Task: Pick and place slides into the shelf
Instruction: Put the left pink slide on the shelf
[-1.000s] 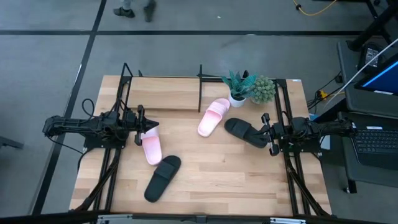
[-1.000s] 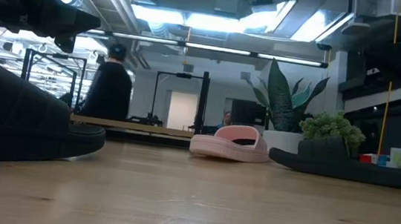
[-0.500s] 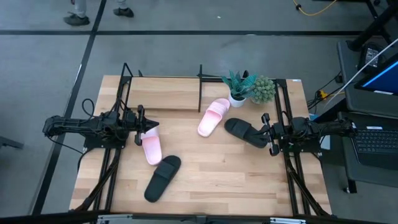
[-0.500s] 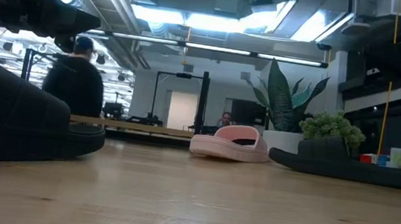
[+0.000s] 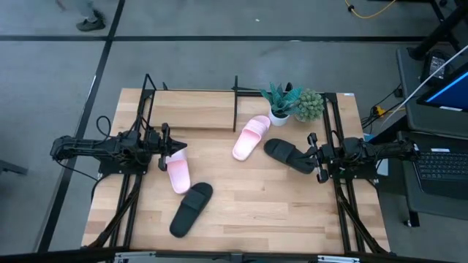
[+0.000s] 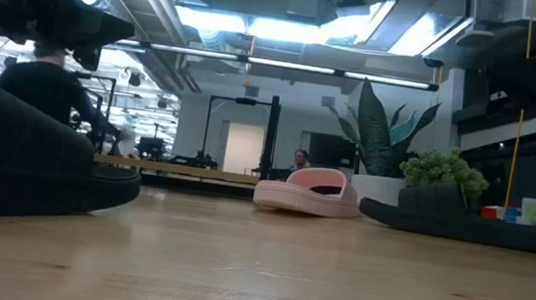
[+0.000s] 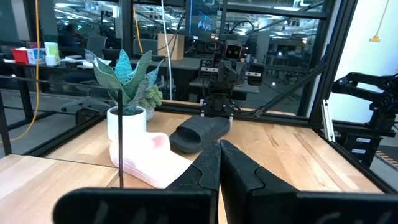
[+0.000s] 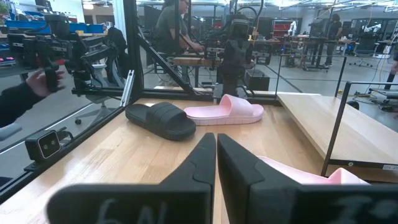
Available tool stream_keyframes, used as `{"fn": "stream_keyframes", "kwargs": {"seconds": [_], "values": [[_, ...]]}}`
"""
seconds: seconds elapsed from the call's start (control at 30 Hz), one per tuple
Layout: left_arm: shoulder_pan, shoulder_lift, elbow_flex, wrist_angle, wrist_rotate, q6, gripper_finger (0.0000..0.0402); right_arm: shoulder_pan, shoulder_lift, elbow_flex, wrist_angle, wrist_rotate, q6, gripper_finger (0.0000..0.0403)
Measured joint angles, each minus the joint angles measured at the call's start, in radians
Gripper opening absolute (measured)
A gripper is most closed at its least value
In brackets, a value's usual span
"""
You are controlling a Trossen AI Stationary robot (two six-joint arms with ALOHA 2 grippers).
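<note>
- Progress, as we judge it, stands at nothing placed: the shelf at the far left of the surface carries no sandal on its wooden base, and all four slides lie loose on the boards.
- We see one pink slide on the left, just beside the left pincer, and it is not on the shelf.
- We see the second pink slide near the middle, by the shelf's right end frame and beside the white pot of the plant.
- We find one black slide toward the near edge, left of centre, well apart from the shelf.
- We find the other black slide on the right, its end just beside the right pincer.
- We read the left pincer as pressed together and empty; in its own wrist view the two fingers meet with no gap, pointing across at the far pink slide and black slide.
- We read the right pincer as pressed together and empty too; its fingers touch along their length, with a black slide and a pink slide lying beyond.
- We note both arms sit raised at the left and right edges, neither holding anything.
- We judge that the whole job remains: four pickups and four placements.
- We notice a person in the room behind the surface, clear of the arms.
</note>
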Motion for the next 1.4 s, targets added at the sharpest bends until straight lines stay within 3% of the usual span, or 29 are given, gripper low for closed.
{"fn": "stream_keyframes", "kwargs": {"seconds": [0.57, 0.77, 0.87, 1.07, 1.27, 1.4], "values": [[0.000, 0.000, 0.000, 0.004, 0.002, 0.066, 0.0000, 0.000, 0.000, 0.000, 0.000, 0.000, 0.000, 0.0019], [0.000, 0.000, 0.000, -0.009, 0.159, 0.095, 0.0000, 0.000, 0.000, 0.000, 0.000, 0.000, -0.026, 0.0013], [0.000, 0.000, 0.000, -0.013, 0.179, 0.092, 0.0000, 0.000, 0.000, 0.000, 0.000, -0.010, -0.025, 0.0005], [0.000, 0.000, 0.000, -0.096, 0.158, 0.067, 0.0000, 0.000, 0.008, 0.000, 0.003, -0.058, -0.030, 0.0004], [0.000, 0.000, 0.000, -0.127, -0.057, 0.065, 0.0000, -0.001, 0.031, 0.000, 0.007, 0.043, -0.028, 0.0004], [0.000, 0.000, 0.000, -0.140, -0.029, 0.080, 0.0000, -0.001, 0.045, 0.000, 0.011, 0.052, -0.027, 0.0004]]}}
